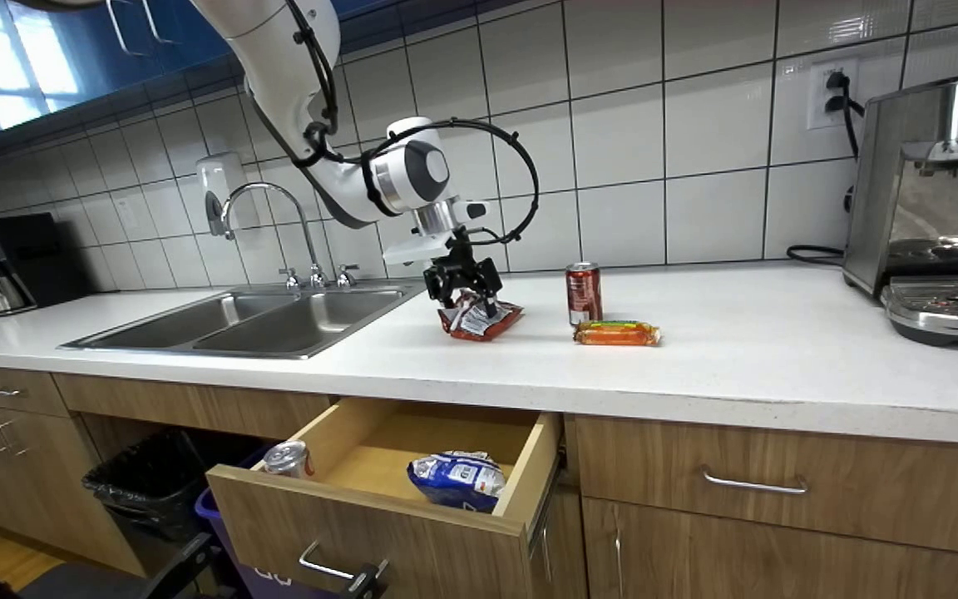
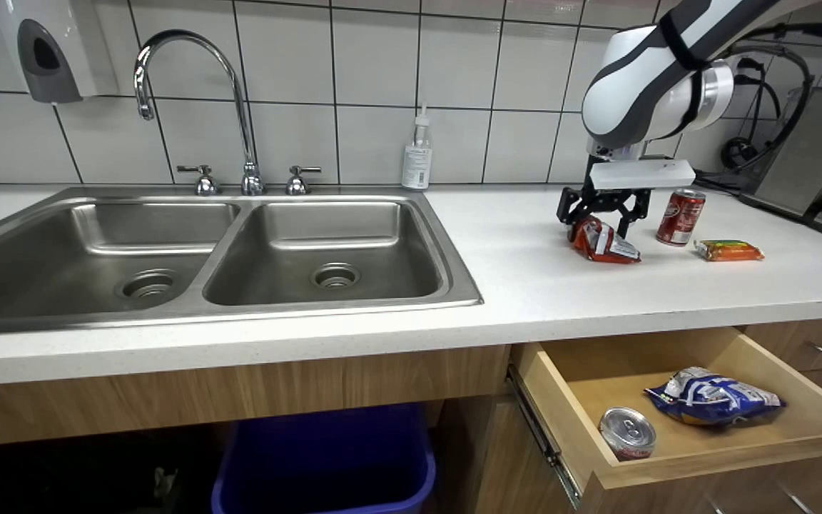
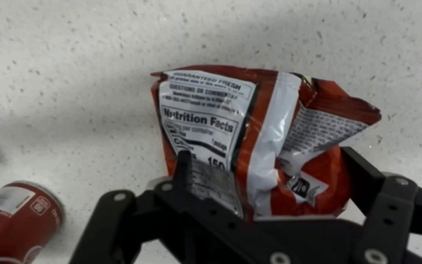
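Observation:
My gripper (image 1: pixel 469 306) points down at the counter, its jaws wide apart on either side of a crumpled red snack bag (image 1: pixel 472 326). In the wrist view the bag (image 3: pixel 266 121) lies back-side up, its nutrition label showing. One finger (image 3: pixel 183 167) overlaps the bag's left part; the opposite finger (image 3: pixel 363 176) stands against its right edge. Whether either presses on it I cannot tell. The bag (image 2: pixel 602 243) rests on the counter. Close by are a red soda can (image 2: pixel 681 216), upright, and an orange snack packet (image 2: pixel 728 250) lying in front of it.
Below the counter (image 1: pixel 745 358) a drawer (image 1: pixel 387 520) stands pulled out, holding a silver can (image 2: pixel 626 430) and a blue snack bag (image 2: pixel 714 396). A double sink (image 2: pixel 332 243) with a tall faucet (image 2: pixel 236 93) lies to one side, an espresso machine (image 1: pixel 936 216) to the opposite.

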You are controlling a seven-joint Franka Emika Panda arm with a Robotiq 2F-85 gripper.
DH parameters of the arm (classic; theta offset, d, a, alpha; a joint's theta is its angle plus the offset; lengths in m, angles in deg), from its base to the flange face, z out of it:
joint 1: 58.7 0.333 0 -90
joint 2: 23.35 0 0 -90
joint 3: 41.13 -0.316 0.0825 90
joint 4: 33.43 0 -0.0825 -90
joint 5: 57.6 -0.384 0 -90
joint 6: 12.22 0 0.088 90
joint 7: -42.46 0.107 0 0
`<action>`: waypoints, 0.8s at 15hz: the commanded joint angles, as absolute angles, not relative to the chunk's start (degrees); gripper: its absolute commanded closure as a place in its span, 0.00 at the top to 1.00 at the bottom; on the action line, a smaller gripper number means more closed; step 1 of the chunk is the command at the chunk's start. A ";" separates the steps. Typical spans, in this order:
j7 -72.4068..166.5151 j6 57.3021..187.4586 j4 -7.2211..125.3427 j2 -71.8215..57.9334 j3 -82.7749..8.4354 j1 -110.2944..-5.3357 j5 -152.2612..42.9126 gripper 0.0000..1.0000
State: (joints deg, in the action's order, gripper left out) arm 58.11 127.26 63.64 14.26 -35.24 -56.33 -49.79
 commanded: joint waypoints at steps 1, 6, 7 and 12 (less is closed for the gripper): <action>56.32 129.59 72.92 7.48 -35.09 -56.14 -49.81 1.00; 56.01 131.86 81.86 2.02 -35.12 -56.20 -49.61 1.00; 55.97 132.27 83.53 1.05 -35.15 -56.23 -49.62 1.00; 56.28 133.57 88.24 -2.15 -35.38 -56.35 -50.11 1.00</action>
